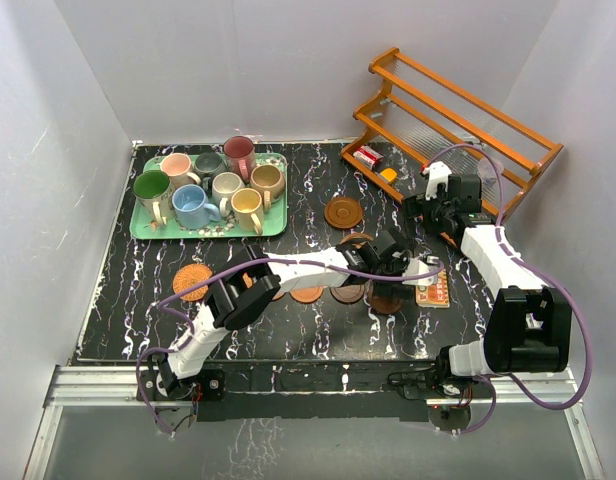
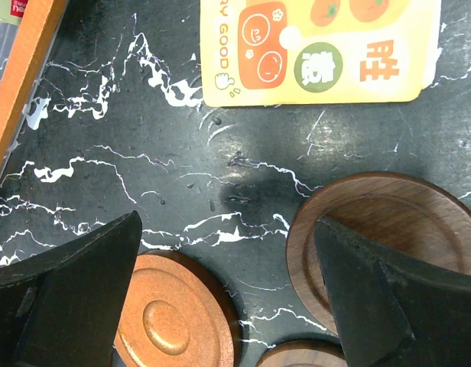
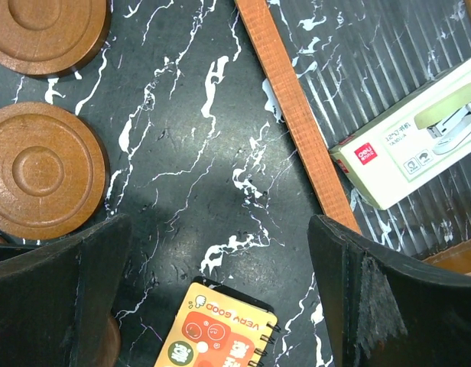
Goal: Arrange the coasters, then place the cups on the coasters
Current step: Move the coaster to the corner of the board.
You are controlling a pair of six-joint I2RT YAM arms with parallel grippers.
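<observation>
Cups [image 1: 226,186] on green tray [image 1: 141,228]

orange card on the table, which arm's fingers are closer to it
Left. The left fingers are just beside the orange card, over two coasters; the right fingers are farther back, by the wooden rack.

Eight mugs [image 1: 226,186] stand upright, bunched on the green tray [image 1: 276,228] far-left — the coasters [image 1: 192,281] lie flat nearer me, several in a row, one brown coaster [image 1: 343,212] apart.
</observation>
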